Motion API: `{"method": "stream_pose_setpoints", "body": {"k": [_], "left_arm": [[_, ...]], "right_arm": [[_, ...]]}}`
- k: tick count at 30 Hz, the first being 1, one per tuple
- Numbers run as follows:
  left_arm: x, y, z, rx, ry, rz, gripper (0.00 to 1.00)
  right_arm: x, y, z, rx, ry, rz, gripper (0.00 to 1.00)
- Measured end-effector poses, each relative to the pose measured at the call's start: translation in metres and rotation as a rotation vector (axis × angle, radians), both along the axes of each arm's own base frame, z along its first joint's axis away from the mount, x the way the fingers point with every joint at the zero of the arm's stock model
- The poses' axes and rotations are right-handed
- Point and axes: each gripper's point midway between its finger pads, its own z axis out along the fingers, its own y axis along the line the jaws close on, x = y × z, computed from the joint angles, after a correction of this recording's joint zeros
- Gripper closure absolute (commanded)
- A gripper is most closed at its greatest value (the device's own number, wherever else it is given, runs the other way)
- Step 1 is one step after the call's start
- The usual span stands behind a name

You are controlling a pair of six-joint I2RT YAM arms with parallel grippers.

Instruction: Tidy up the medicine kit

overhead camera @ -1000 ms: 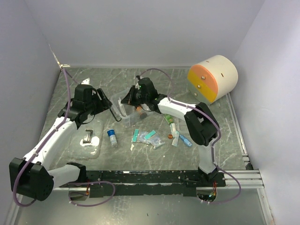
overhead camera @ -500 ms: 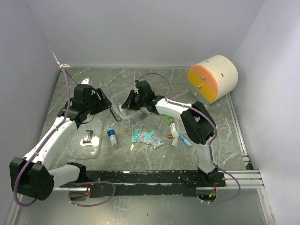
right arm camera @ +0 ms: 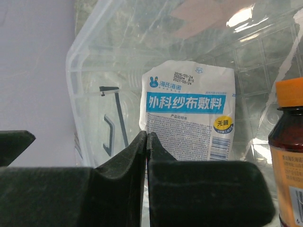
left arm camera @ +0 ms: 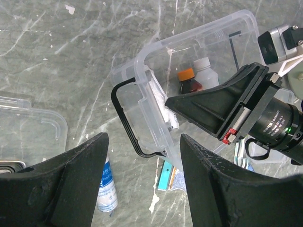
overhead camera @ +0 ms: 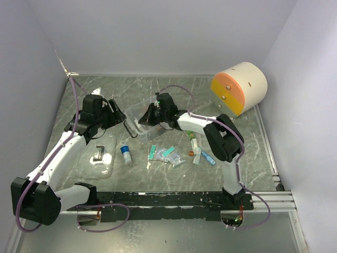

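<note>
The medicine kit's clear box (overhead camera: pixel 138 122) sits upright and open at the table's middle. My right gripper (overhead camera: pixel 147 115) is shut inside it, fingertips pressed together (right arm camera: pixel 147 135). Inside lie a white gauze packet (right arm camera: pixel 189 123) with a blue band, an orange-capped brown bottle (right arm camera: pixel 289 142) and a white bottle (left arm camera: pixel 206 67). My left gripper (overhead camera: pixel 119 119) is open and empty just left of the box, its fingers (left arm camera: pixel 71 189) hovering over the box's black handle (left arm camera: pixel 124 118). The clear lid (overhead camera: pixel 100 154) lies flat at the front left.
A large cream cylinder with an orange face (overhead camera: pixel 239 88) stands at the back right. Loose on the table are a blue-capped tube (overhead camera: pixel 125 153), teal packets (overhead camera: pixel 163 154), a green item (overhead camera: pixel 189 133) and a blue item (overhead camera: pixel 209 158). Walls close in on three sides.
My right gripper has moved lower inside the box. The left arm has barely moved.
</note>
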Motion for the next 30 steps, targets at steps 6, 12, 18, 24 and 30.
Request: {"method": "stream_pose_setpoints", "body": {"k": [6,12,18,24,30], "left_arm": [[0.001,-0.006,0.004,-0.021,-0.013,-0.03,0.27],[0.001,-0.008,0.004,-0.027,-0.015,-0.038,0.27],[0.0,-0.01,0.005,-0.034,-0.015,-0.047,0.25],[0.001,-0.019,0.01,-0.075,-0.04,-0.09,0.17],[0.0,-0.027,0.008,-0.128,-0.047,-0.12,0.17]], "right_arm": [[-0.004,-0.001,0.024,0.068,-0.013,0.03,0.97],[-0.01,0.0,0.056,0.12,-0.064,0.056,0.97],[-0.023,-0.006,0.062,0.169,-0.045,0.073,0.97],[-0.029,-0.011,0.077,0.203,-0.064,0.084,0.97],[-0.027,-0.018,0.105,0.242,-0.135,0.101,0.98]]}}
